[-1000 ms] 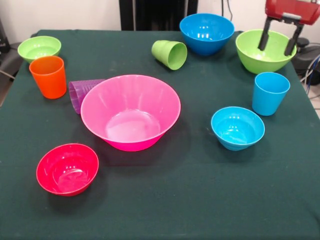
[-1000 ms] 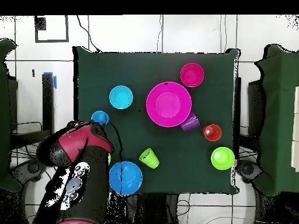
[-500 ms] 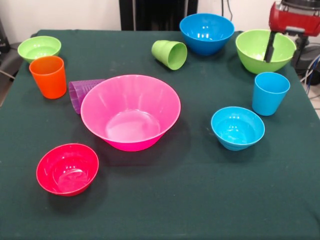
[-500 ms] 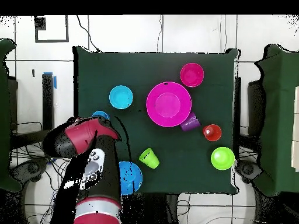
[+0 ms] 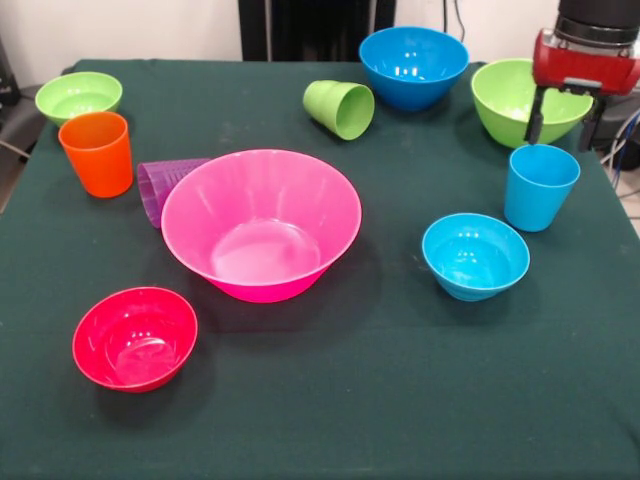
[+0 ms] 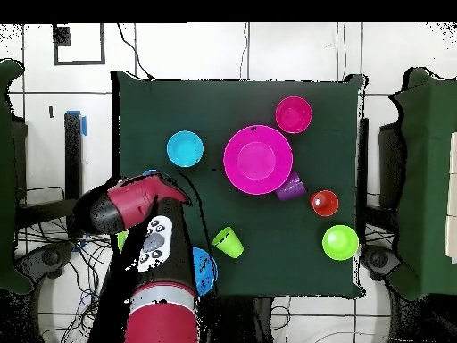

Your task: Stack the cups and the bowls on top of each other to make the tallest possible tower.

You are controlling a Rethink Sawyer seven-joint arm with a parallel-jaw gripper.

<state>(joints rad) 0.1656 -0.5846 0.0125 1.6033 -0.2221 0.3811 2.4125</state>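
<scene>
Nothing is stacked yet: every piece sits apart on the green table (image 5: 330, 400). The large pink bowl (image 5: 261, 224) stands upright at the centre of the front view, well placed as the tower's base. A red bowl (image 5: 134, 337) lies at lower left, a light blue bowl (image 5: 475, 256) at right. The purple cup (image 5: 165, 186) lies on its side against the pink bowl's left wall, and the green cup (image 5: 340, 108) is tipped over near the top. The gripper (image 5: 545, 112) hangs at upper right over the medium green bowl (image 5: 520, 100), just above the light blue cup (image 5: 539, 186). Both dark fingers show, spread wide open; it seems to hold nothing
</scene>
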